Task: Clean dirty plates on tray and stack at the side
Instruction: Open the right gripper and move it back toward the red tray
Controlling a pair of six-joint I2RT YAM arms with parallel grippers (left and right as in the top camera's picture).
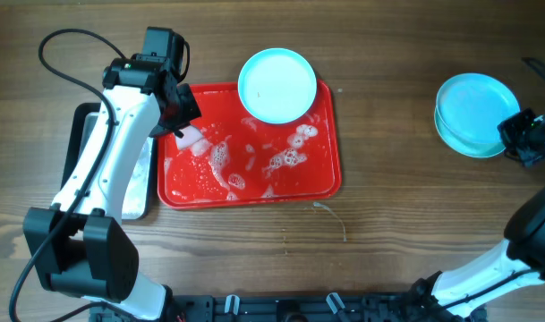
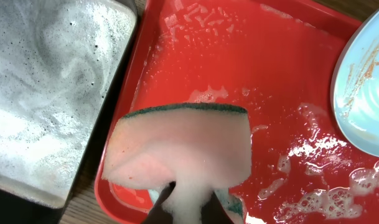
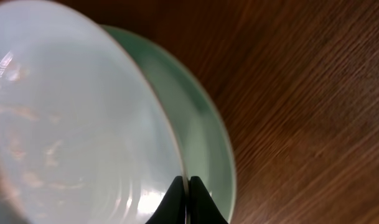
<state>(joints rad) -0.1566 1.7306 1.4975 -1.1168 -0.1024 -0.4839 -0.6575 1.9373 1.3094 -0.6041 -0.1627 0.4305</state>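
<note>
Presently, overhead: left tool (image 1: 178,114) hangs over the red tray's (image 1: 324,174) left end, pinching a sponge (image 1: 192,139). 1 plate (image 1: 276,85) sits at the tray's far right corner, overlapping the rim. 2 plates (image 1: 473,114) are stacked on the surface (image 1: 388,233), right side.

Left wrist only: brown streaks on the tray plate (image 2: 363,93), foamy water in the metal tray (image 2: 111,93). The tool tips are buried in foam.

Right wrist only: right tool (image 3: 188,199) is pressed together on the upper plate's (image 3: 71,124) rim, which is tilted above the lower plate (image 3: 208,143).
</note>
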